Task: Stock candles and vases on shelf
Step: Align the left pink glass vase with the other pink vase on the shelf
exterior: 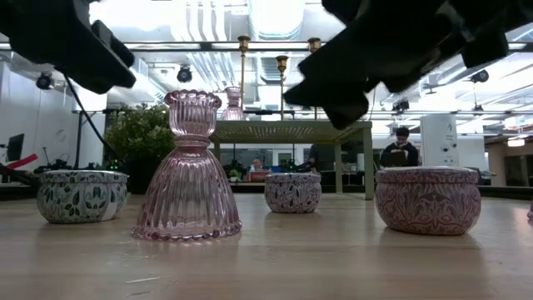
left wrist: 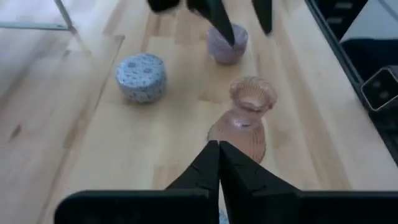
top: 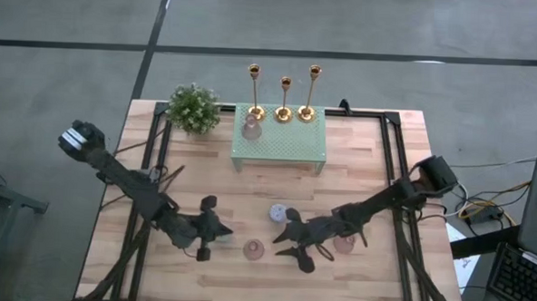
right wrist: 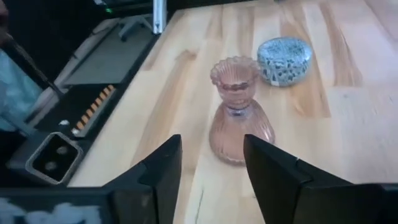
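Vases are split between three spots: one ribbed pink glass vase stands upright on the bare wood in the lower middle of the overhead frame, another stands at the lower right, partly under the right arm, and a third pink vase already sits on the mint-green shelf in the upper centre, at its left end beside the first of three tall gold candlesticks lined along the shelf's far edge. A leafy potted plant stands just left of the shelf. The patterned candles are down on the table: a blue-grey one in the middle of the frame, a mauve-pink one to the lower right under the right arm, and a blue-and-white one showing at the left of the table-level picture. The left gripper hovers just left of the lower-middle vase with its fingers pressed together, pinching nothing. The right gripper hangs just right of that same vase, fingers spread apart with the vase standing free ahead of them. A person sits far back in the room at the right.
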